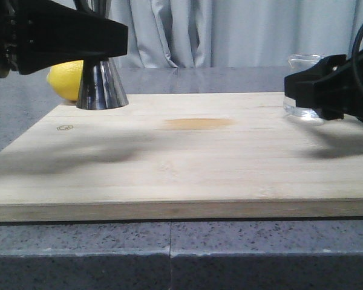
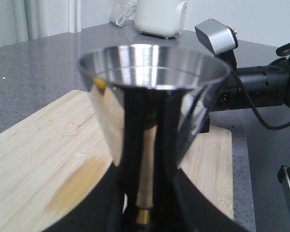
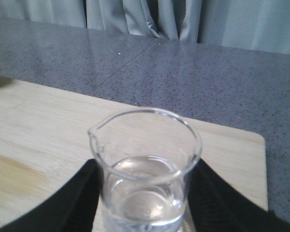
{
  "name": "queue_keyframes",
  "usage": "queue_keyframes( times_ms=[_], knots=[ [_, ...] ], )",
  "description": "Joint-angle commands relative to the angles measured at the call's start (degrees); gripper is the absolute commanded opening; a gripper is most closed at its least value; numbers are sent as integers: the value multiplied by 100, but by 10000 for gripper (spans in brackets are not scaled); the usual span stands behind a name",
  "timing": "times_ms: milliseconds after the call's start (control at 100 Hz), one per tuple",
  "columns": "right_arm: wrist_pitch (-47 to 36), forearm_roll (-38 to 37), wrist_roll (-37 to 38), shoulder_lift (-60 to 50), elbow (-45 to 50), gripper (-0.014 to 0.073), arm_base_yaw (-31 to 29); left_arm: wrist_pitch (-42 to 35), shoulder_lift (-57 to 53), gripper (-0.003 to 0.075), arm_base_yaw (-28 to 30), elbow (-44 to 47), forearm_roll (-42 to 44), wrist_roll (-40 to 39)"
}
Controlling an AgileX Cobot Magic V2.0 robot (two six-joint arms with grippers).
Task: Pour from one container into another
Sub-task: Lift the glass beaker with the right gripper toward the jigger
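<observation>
The steel jigger (image 1: 101, 89) is held upright in the air above the left part of the wooden board (image 1: 181, 169), its waist hidden by my left gripper (image 1: 103, 42), which is shut on it. In the left wrist view the jigger's upper cup (image 2: 154, 92) fills the middle, with the black fingers (image 2: 101, 208) pressed to its waist at the gold band. The glass beaker (image 1: 304, 110) sits at the board's far right inside my right gripper (image 1: 308, 87). The right wrist view shows the beaker (image 3: 145, 164) upright, holding clear liquid, with black fingers (image 3: 77, 198) against both sides. Whether it is off the board, I cannot tell.
A yellow lemon (image 1: 65, 78) lies behind the jigger, off the board's far left corner. A brownish stain (image 1: 196, 124) marks the middle of the board. Grey speckled counter (image 1: 169, 254) surrounds the board, and curtains hang behind. A white appliance (image 2: 159, 17) stands far back on the counter.
</observation>
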Motion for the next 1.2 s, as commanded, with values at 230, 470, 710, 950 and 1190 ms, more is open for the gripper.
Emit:
queue_keyframes(
  times_ms=[230,470,710,950,1190],
  knots=[
    [1108,-436,-65,-1061,-870,277,-31,-357,-191,-19,7,-166,-273,-56],
    [2486,-881,-65,-1578,-1749,277,68,-357,-191,-19,7,-166,-273,-56],
    [3127,-1173,-65,-1682,-2447,277,511,-357,-191,-19,7,-166,-273,-56],
    [3639,-1426,-65,-1672,-2932,277,1082,-357,-191,-19,7,-166,-273,-56],
    [4067,-1646,-65,-1672,-3283,277,1552,-357,-191,-19,7,-166,-273,-56]
  ],
)
